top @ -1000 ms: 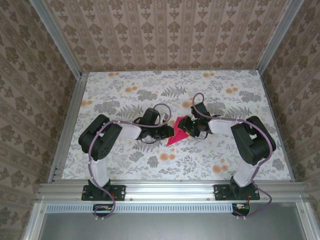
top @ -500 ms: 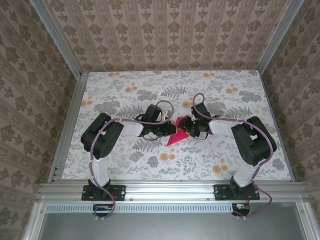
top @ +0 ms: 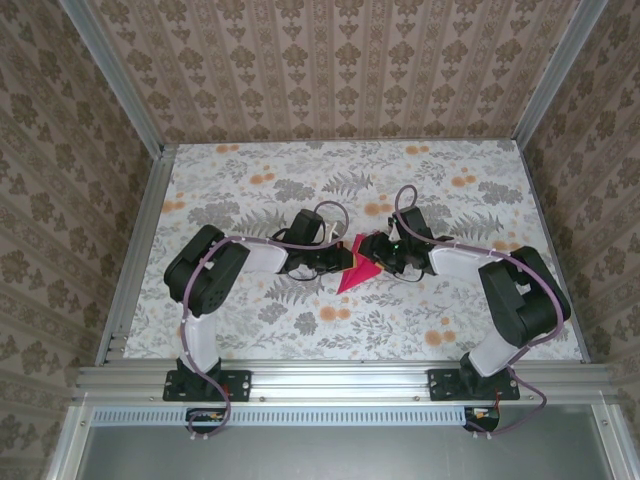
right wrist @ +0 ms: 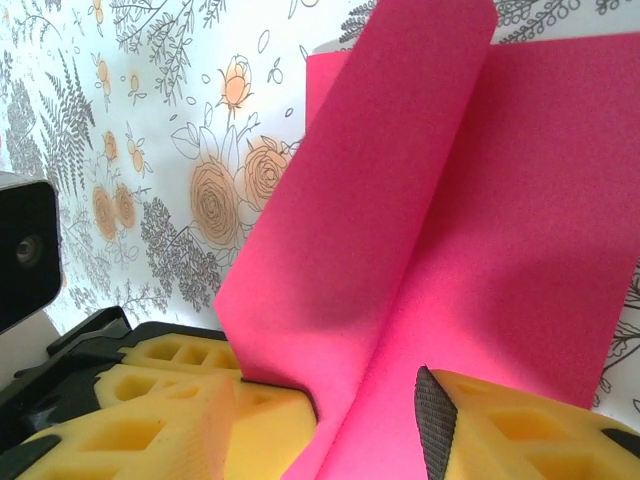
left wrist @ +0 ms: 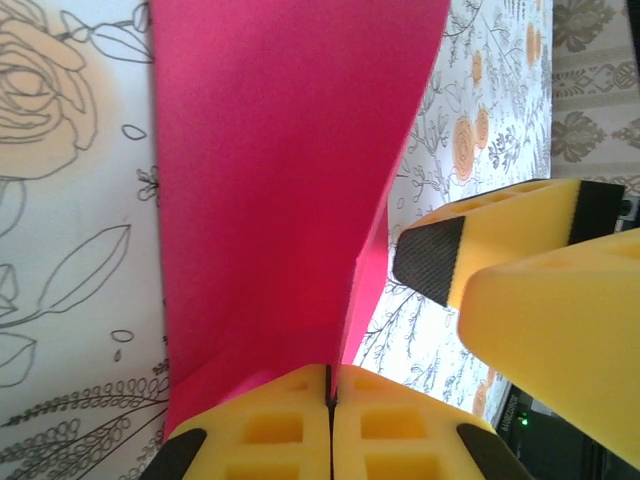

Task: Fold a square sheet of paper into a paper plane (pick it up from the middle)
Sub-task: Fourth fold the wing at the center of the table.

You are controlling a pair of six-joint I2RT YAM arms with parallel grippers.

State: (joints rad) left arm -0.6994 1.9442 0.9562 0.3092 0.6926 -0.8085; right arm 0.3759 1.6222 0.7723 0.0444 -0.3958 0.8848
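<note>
The magenta-pink square sheet of paper (top: 357, 270) lies mid-table, folded to a pointed shape with one flap standing up. My left gripper (top: 338, 262) comes at it from the left. In the left wrist view, the left gripper (left wrist: 331, 378) is shut on the paper's near edge, and the paper (left wrist: 270, 180) rises away from the yellow pads. My right gripper (top: 377, 254) sits at the sheet's right side. The right wrist view shows the right gripper (right wrist: 370, 425) with jaws apart, astride the crease of the paper (right wrist: 480, 230). Its left finger (right wrist: 260, 405) touches the raised flap.
The floral tablecloth (top: 300, 180) covers the table, with metal rails (top: 330, 378) along the near edge and patterned walls around. The two grippers are very close together: the right gripper's yellow fingers (left wrist: 500, 240) show in the left wrist view. Free room lies behind and in front of them.
The left gripper has closed onto the paper's edge. The right gripper's jaws have widened, and the right arm's elbow has swung right and nearer. The paper shifted slightly right.
</note>
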